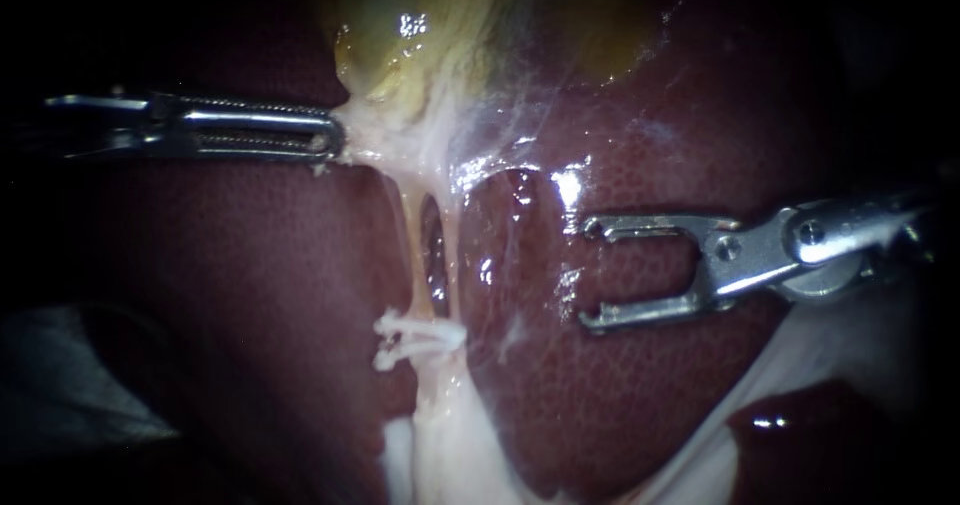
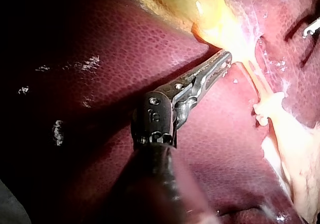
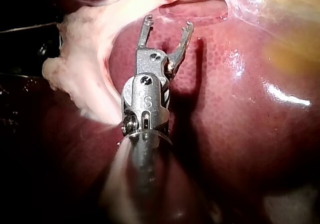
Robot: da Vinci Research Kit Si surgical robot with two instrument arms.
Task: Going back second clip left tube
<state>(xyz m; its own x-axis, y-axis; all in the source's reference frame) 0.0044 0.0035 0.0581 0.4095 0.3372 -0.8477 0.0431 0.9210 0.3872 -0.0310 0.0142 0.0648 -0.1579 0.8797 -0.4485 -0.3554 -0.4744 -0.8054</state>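
My left instrument (image 1: 335,140) comes in from the left with its jaws shut on the pale tissue just under the yellow gallbladder (image 1: 420,25), pulling it left; the left wrist view shows the same grip at the left instrument (image 2: 226,59). Two thin pale tubes run down from there with a dark window (image 1: 433,255) between them, the left tube (image 1: 410,240) beside it. A white clip (image 1: 415,337) sits across the strand below the window, and the clip (image 2: 265,112) also shows in the left wrist view. My right instrument (image 1: 590,272) hovers over the liver, right of the tubes, jaws open and empty, as at the right instrument (image 3: 168,22).
Dark red liver (image 1: 620,405) fills the field on both sides of the tubes. Glistening film (image 1: 520,145) spreads from the gallbladder over the liver. Pale fatty tissue (image 1: 440,445) continues downward below the clip. A lump of pale tissue (image 3: 80,69) lies beside my right instrument.
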